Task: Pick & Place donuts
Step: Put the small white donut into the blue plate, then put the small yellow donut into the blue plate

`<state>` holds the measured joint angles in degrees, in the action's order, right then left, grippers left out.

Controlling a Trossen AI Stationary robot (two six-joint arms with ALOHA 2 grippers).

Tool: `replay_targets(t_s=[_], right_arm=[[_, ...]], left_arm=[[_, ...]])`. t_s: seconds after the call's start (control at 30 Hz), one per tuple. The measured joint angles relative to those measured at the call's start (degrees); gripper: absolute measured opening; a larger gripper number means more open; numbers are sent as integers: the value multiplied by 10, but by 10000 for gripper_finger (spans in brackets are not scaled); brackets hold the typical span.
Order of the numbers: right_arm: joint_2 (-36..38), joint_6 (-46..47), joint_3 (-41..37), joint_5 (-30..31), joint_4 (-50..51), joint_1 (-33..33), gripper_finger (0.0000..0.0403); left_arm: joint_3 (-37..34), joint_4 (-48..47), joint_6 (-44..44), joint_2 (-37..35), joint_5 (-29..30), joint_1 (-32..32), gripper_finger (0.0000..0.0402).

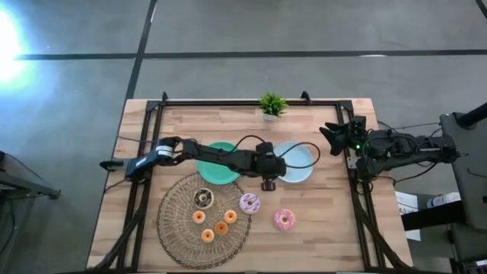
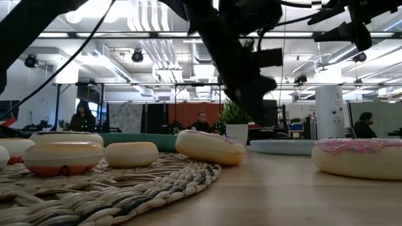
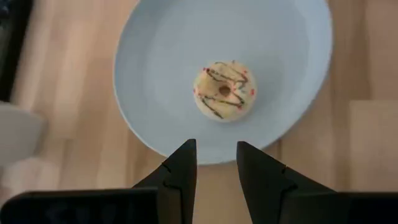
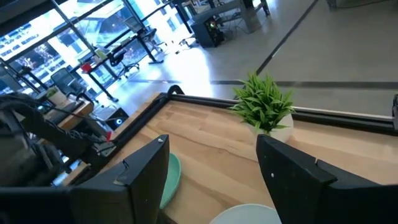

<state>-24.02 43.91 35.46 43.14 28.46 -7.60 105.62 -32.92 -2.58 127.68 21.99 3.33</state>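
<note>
A small yellow donut (image 3: 224, 91) with dark drizzle lies flat on the light-blue plate (image 3: 155, 74). My left gripper (image 3: 214, 163) hovers open above that plate's rim, clear of the donut, at mid-table (image 1: 275, 172). A dark brown donut (image 1: 202, 199) and several tiny orange donuts (image 1: 221, 227) lie on the woven mat (image 1: 179, 228). The lavender donut (image 1: 249, 202) sits at the mat's right edge. The bright pink donut (image 1: 284, 219) rests on bare wood. My right gripper (image 1: 335, 134) waits open above the table's far right (image 4: 211, 163).
A teal plate (image 1: 221, 169) lies left of the light-blue plate (image 1: 303, 172), partly under my left arm. A small potted plant (image 1: 272, 105) stands at the far edge. Black frame rails (image 1: 358, 198) run along the table's sides. Bare wood shows at the near right.
</note>
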Motion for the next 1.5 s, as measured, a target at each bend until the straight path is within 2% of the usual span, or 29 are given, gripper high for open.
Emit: replay_targets(t_s=[0.1,0.27,0.43,0.6,0.67,0.87,1.0,1.17,1.3,1.5], right_arm=[[-3,0,0,-10,10,0,233],[-17,9,-1,-57,47,0,233],[-55,18,-7,-122,75,0,233],[-121,17,-11,-182,70,0,233],[-151,10,-11,-204,63,0,233],[-234,-11,-11,-238,0,0,233],[-274,-29,-11,-266,-38,0,233],[-311,-36,-6,-272,-52,0,233],[-333,-38,4,-272,-53,0,233],[-351,-41,14,-272,-52,0,233]], left_arm=[[-20,-17,14,-22,-33,1,90],[-88,3,51,-76,-44,6,90],[-228,37,123,-181,-52,5,90],[-388,97,229,-315,-132,17,90],[-441,114,264,-361,-147,28,90],[-542,113,388,-452,-147,74,90],[-556,115,384,-466,-149,129,90],[-555,144,372,-444,-157,190,90],[-528,162,350,-397,-157,223,90],[-436,137,270,-288,-133,240,90]])
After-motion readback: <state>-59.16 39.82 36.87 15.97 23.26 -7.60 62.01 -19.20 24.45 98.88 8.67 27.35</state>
